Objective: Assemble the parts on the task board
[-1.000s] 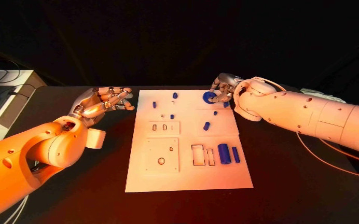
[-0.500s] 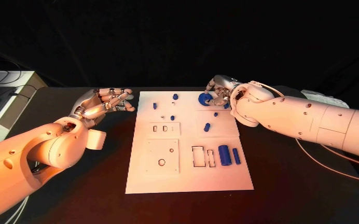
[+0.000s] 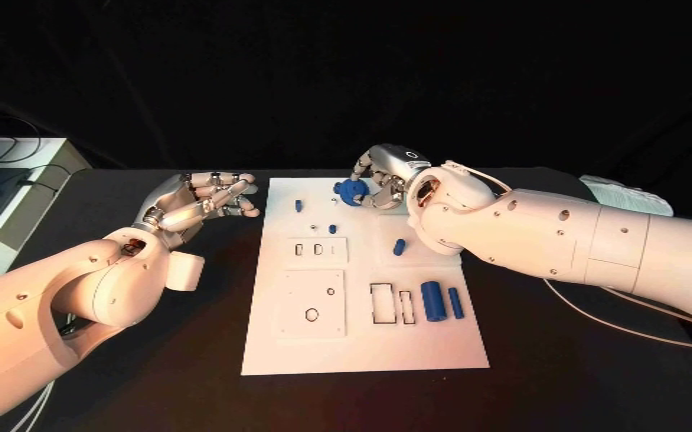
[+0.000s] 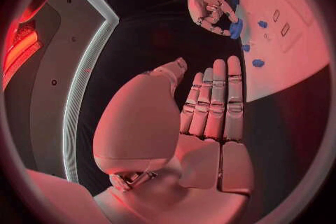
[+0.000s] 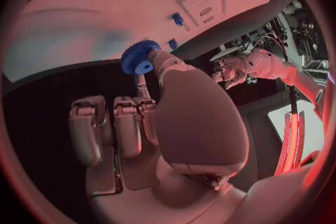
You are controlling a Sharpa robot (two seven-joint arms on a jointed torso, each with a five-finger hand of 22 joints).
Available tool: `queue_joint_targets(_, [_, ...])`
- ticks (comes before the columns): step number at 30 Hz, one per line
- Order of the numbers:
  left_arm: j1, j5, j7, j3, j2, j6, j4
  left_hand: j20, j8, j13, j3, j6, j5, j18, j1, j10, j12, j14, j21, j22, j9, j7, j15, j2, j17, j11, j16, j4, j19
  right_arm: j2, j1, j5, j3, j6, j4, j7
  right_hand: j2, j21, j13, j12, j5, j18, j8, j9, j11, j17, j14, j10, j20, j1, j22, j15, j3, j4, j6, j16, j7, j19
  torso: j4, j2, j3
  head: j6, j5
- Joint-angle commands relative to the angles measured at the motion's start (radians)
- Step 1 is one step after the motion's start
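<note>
The white task board (image 3: 361, 337) lies mid-table. My right hand (image 3: 387, 174) pinches a blue gear (image 3: 348, 188) just above the board's far edge, near its middle. In the right wrist view the gear (image 5: 140, 57) sits at the tips of that hand (image 5: 140, 117), with the board (image 5: 140, 5) beyond it. On the board lie a blue cylinder (image 3: 431, 299), a thin blue bar (image 3: 454, 300) and small blue pegs (image 3: 400, 246). My left hand (image 3: 202, 197) hovers by the board's far left corner and holds nothing. In the left wrist view its fingers (image 4: 213, 103) lie straight, facing the gear (image 4: 236, 28).
Two raised white plates with slots (image 3: 316, 248) and holes (image 3: 313, 301) sit on the board's left half, with rectangular cut-outs (image 3: 382, 300) beside the cylinder. A white box (image 3: 29, 177) stands at the table's left edge. A cable (image 3: 620, 317) trails at the right.
My right hand has carried the blue gear leftward along the board's far edge, from the right corner toward the middle. The left hand has stayed put.
</note>
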Motion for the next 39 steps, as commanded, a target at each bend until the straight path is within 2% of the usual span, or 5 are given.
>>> queue_joint_targets(1, [0.000, -0.003, 0.004, 0.001, 0.003, 0.019, 0.000, -0.001, -0.002, 0.001, 0.001, -0.002, -0.003, 0.010, 0.003, 0.004, 0.001, -0.003, 0.004, 0.001, 0.000, -0.003, -0.004, 0.004, 0.001, 0.001, 0.006, -0.004, -0.005, 0.020, -0.002, -0.075, -0.002, -0.015, -0.008, 0.005, -0.001, 0.006, 0.263, 0.002, -0.005, -0.014, 0.007, 0.010, -0.006, 0.263, 0.106, 0.103, -0.005, -0.012, 0.263, -0.007, 0.006, 0.000, 0.019, 0.004, -0.013, 0.105, -0.0002, 0.002, -0.0003, 0.002, 0.003])
queue_joint_targets(9, [0.000, -0.003, 0.004, 0.001, 0.008, 0.019, -0.001, -0.001, -0.002, 0.001, 0.001, -0.002, -0.003, 0.010, 0.003, 0.004, 0.001, -0.003, 0.004, 0.001, 0.000, -0.003, -0.004, 0.004, 0.001, 0.001, 0.006, -0.004, -0.005, 0.090, -0.016, -0.102, -0.010, -0.001, -0.067, -0.013, -0.004, 0.006, 0.263, 0.002, -0.009, -0.014, 0.006, 0.010, -0.006, 0.263, 0.106, 0.103, -0.005, -0.014, 0.263, -0.008, 0.008, -0.001, 0.019, 0.004, -0.013, 0.105, 0.0011, 0.004, 0.0007, -0.001, 0.006])
queue_joint_targets(13, [0.000, -0.004, 0.004, 0.001, 0.010, 0.019, -0.003, -0.001, -0.002, 0.001, 0.001, -0.002, -0.003, 0.010, 0.003, 0.004, 0.001, -0.003, 0.004, 0.001, 0.000, -0.003, -0.004, 0.004, 0.001, 0.001, 0.006, -0.004, -0.005, 0.113, -0.020, -0.114, -0.011, 0.000, -0.090, -0.021, -0.004, 0.006, 0.263, 0.002, -0.010, -0.014, 0.005, 0.009, -0.006, 0.262, 0.106, 0.103, -0.005, -0.014, 0.263, -0.008, 0.008, -0.001, 0.018, 0.004, -0.013, 0.105, 0.0050, 0.006, -0.0020, -0.001, 0.008])
queue_joint_targets(27, [0.000, -0.004, 0.004, 0.001, 0.012, 0.018, -0.004, 0.000, -0.003, 0.001, 0.000, -0.002, -0.003, 0.010, -0.001, 0.005, 0.000, -0.006, 0.006, 0.002, 0.000, -0.002, -0.003, 0.004, 0.002, 0.001, 0.010, -0.002, -0.007, 0.142, -0.024, -0.164, -0.013, 0.009, -0.137, -0.026, -0.006, 0.006, 0.263, 0.002, -0.012, -0.014, 0.004, 0.009, -0.006, 0.263, 0.106, 0.103, -0.005, -0.016, 0.263, -0.008, 0.010, -0.001, 0.016, 0.004, -0.012, 0.105, -0.0006, 0.003, 0.0014, -0.005, 0.016])
queue_joint_targets(39, [0.000, -0.004, 0.004, 0.001, 0.011, 0.017, -0.005, 0.000, -0.003, 0.001, 0.000, -0.002, -0.003, 0.010, -0.001, 0.005, 0.000, -0.006, 0.006, 0.002, 0.000, -0.002, -0.003, 0.004, 0.002, 0.001, 0.010, -0.002, -0.007, 0.150, -0.025, -0.155, -0.018, 0.086, -0.155, -0.016, -0.016, 0.006, 0.263, 0.002, -0.023, -0.014, -0.002, 0.008, -0.004, 0.259, 0.105, 0.103, -0.006, -0.030, 0.263, -0.007, 0.009, 0.002, 0.009, 0.003, -0.010, 0.105, 0.0002, 0.004, 0.0013, -0.008, 0.017])
